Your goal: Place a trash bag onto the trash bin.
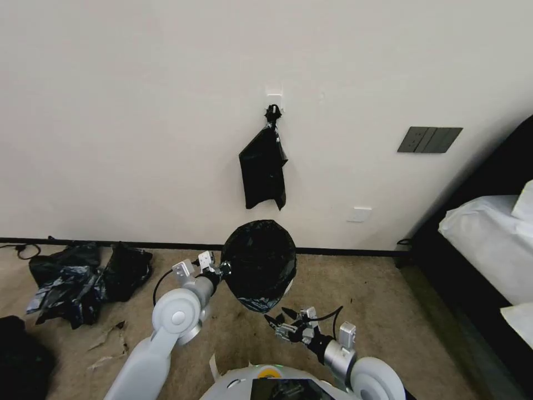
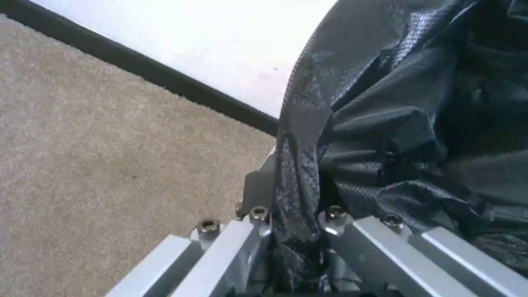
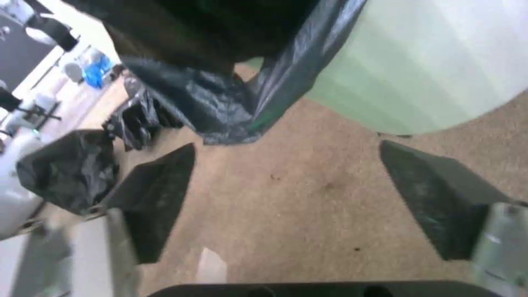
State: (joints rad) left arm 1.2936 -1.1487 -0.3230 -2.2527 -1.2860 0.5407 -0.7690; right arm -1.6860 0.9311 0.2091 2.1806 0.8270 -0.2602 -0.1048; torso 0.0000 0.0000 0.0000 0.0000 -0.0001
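The thin, shiny black plastic trash bag [image 1: 259, 261] is pulled over the top of the small round cream-white plastic trash bin [image 1: 288, 287]. The bin stands on the tan carpet floor [image 1: 361, 289], close to the white wall [image 1: 139, 111]. The bag covers most of the bin, and a little cream side peeks out low on the right.

The left tool [image 1: 222, 270] is at the left edge of the bag. Its fingers [image 2: 258, 214] are pinched tight on a fold of the black film.

The right tool [image 1: 279, 319] is low, just in front of the bin. Its two dark fingers [image 3: 156, 198] are spread wide apart with nothing between them, and it does not touch the bag.

A flat black bundle of bags [image 1: 263, 166] hangs on the wall above the bin. A messy black and blue plastic heap [image 1: 83, 278] lies on the floor far to the left.
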